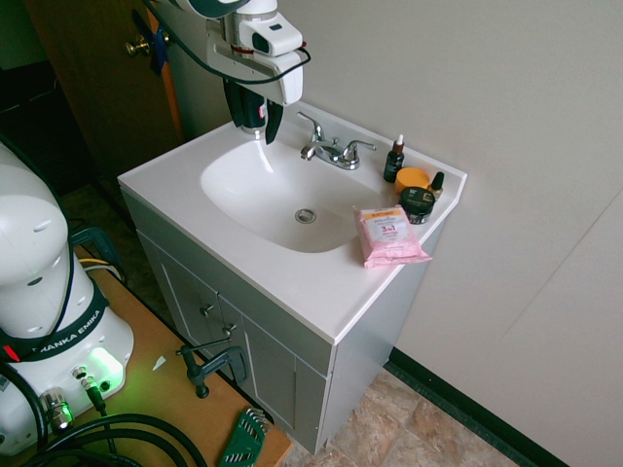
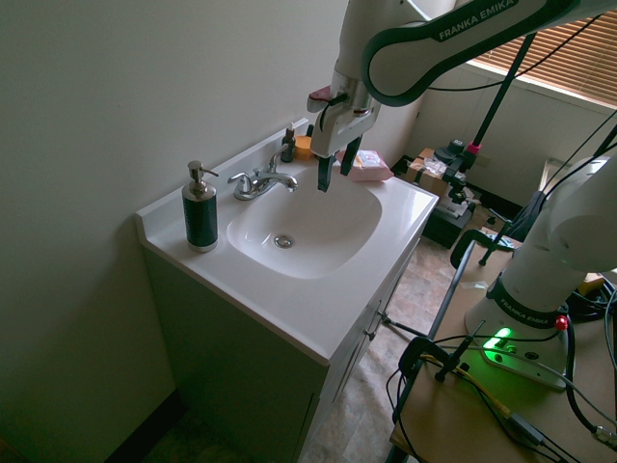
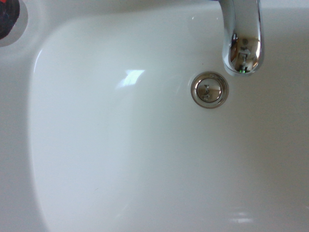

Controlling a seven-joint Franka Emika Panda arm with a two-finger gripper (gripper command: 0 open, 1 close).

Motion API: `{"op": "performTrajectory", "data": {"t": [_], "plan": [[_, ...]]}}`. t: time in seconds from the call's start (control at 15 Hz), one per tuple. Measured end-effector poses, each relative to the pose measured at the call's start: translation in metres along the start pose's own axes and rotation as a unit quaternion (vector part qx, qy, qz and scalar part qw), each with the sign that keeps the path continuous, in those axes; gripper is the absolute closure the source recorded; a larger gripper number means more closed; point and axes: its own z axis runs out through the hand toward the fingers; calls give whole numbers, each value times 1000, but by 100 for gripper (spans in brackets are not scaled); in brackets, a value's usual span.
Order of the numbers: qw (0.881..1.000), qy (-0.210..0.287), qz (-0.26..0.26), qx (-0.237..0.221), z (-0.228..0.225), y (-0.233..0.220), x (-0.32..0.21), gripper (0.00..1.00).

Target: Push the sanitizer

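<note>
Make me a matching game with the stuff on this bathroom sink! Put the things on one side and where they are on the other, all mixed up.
Things:
1. sanitizer
2. faucet
3. pink wipes pack
4. gripper

Places:
A. hanging above the basin, fingers apart
B. lying flat on the counter, beside the small jars
C. standing alone at the counter's far corner, beside the wall
D. at the back of the basin, in the middle

Pairs: 1-C, 2-D, 3-B, 4-A
</note>
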Motion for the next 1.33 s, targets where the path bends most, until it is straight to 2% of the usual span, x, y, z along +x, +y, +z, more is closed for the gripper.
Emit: {"op": "performTrajectory", "data": {"t": [0.27,0.53,0.6,0.73,0.93,1.33], "plan": [[1000,4,-6,4,-3,-3,0,0],[998,32,-34,33,-58,-64,-13,0],[998,37,-40,39,-78,-85,-18,100],[997,45,-51,42,-101,-125,-26,100],[996,46,-62,35,-102,-177,-32,100],[996,42,-76,25,-99,-238,-46,100]]}}
